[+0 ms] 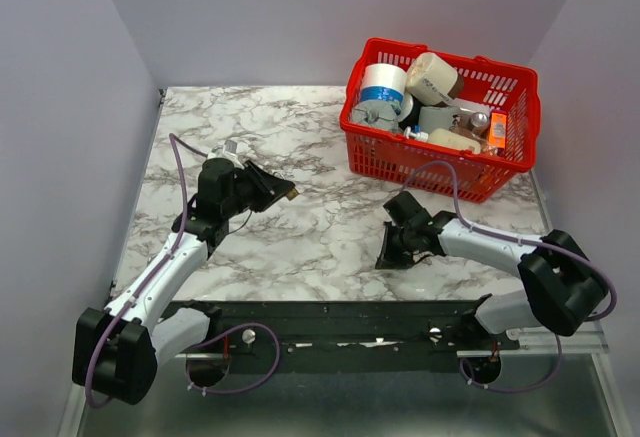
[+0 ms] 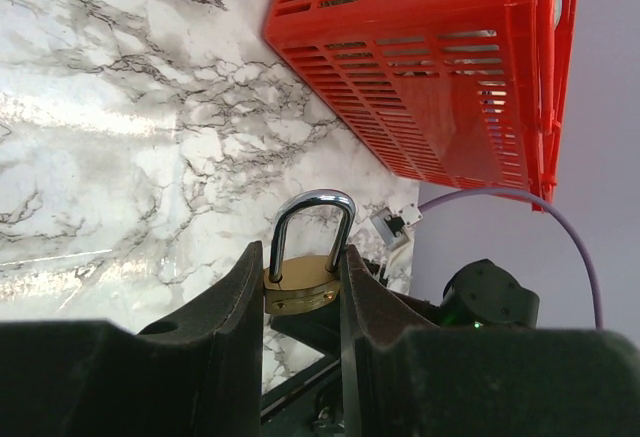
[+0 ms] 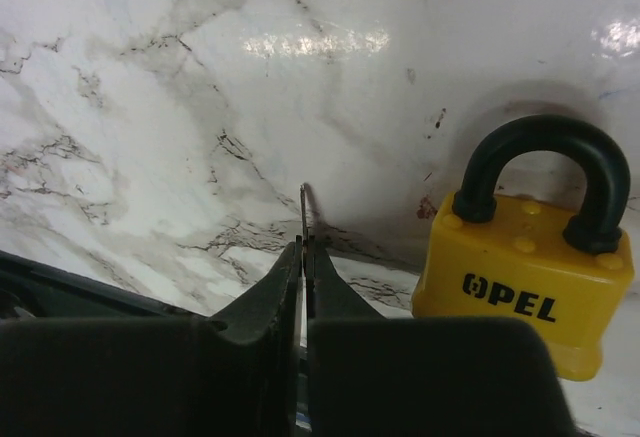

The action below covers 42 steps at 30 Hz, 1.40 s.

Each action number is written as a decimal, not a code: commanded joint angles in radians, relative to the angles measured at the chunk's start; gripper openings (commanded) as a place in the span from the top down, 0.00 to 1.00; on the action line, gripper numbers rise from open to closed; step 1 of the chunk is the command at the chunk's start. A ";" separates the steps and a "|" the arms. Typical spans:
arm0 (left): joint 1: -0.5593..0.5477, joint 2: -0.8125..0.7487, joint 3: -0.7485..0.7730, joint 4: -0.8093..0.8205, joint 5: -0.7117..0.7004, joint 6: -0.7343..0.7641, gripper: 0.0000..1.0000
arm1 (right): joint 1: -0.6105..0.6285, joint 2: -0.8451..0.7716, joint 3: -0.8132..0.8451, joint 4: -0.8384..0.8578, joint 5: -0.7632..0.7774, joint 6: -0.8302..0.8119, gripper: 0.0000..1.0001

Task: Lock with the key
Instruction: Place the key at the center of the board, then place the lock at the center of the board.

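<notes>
Marble table [image 1: 310, 137], and a red basket [image 1: 430, 162] stuffed full at the far right corner. The left gripper [image 1: 278, 191] is over the left half, and the right gripper [image 3: 303, 249] is low by the near edge, right of the middle. A yellow padlock [image 3: 520, 282] lies just beside the right fingertips. The left jaws clamp a brass padlock [image 2: 298, 290], shackle outward. The right jaws pinch a thin key [image 3: 303, 205], edge-on.

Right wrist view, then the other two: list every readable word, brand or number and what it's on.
"OPEL": black letters on the yellow padlock with a black shackle, right wrist view.
Small brass padlock with a steel shackle, left wrist view: no text shows.
Items in the red plastic basket, top view: labels too small to read.
</notes>
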 commanded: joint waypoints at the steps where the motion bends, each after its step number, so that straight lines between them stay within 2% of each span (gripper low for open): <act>1: 0.001 -0.004 -0.017 0.038 0.042 -0.016 1.00 | -0.014 0.009 0.026 -0.004 0.004 0.020 0.83; 3: -0.006 -0.004 -0.031 0.033 0.048 -0.008 1.00 | -0.014 0.010 0.027 -0.004 0.003 0.017 0.79; 4: -0.011 -0.004 -0.034 0.024 0.050 -0.003 1.00 | -0.017 0.007 0.026 -0.005 0.004 0.017 0.70; 7: -0.049 -0.004 -0.051 -0.011 0.062 0.023 1.00 | -0.018 0.001 0.037 -0.010 0.004 0.010 0.60; 12: -0.166 0.026 -0.045 -0.054 0.076 0.076 1.00 | -0.018 -0.049 0.093 -0.047 -0.022 -0.065 0.53; 13: -0.212 0.035 -0.040 -0.066 0.077 0.082 1.00 | -0.017 -0.060 0.104 -0.051 -0.040 -0.087 0.43; 18: -0.316 0.182 -0.002 -0.089 0.131 0.035 1.00 | -0.012 -0.123 0.194 -0.027 -0.114 -0.170 0.21; 19: -0.333 0.219 0.020 -0.127 0.146 0.038 1.00 | -0.006 -0.141 0.207 -0.028 -0.117 -0.202 0.10; 22: -0.397 0.365 0.110 -0.173 0.174 0.033 1.00 | 0.001 -0.166 0.242 -0.045 -0.128 -0.275 0.02; 30: -0.474 0.641 0.299 -0.332 0.170 0.009 1.00 | 0.001 -0.325 0.244 -0.067 -0.091 -0.450 0.00; 31: -0.482 0.658 0.313 -0.350 0.168 0.012 0.97 | 0.001 -0.338 0.238 -0.061 -0.086 -0.473 0.00; 33: -0.497 0.701 0.360 -0.390 0.133 0.010 0.94 | 0.001 -0.359 0.234 -0.038 -0.070 -0.490 0.00; 42: -0.545 0.830 0.469 -0.465 0.103 -0.008 0.93 | 0.000 -0.451 0.190 -0.009 -0.043 -0.497 0.00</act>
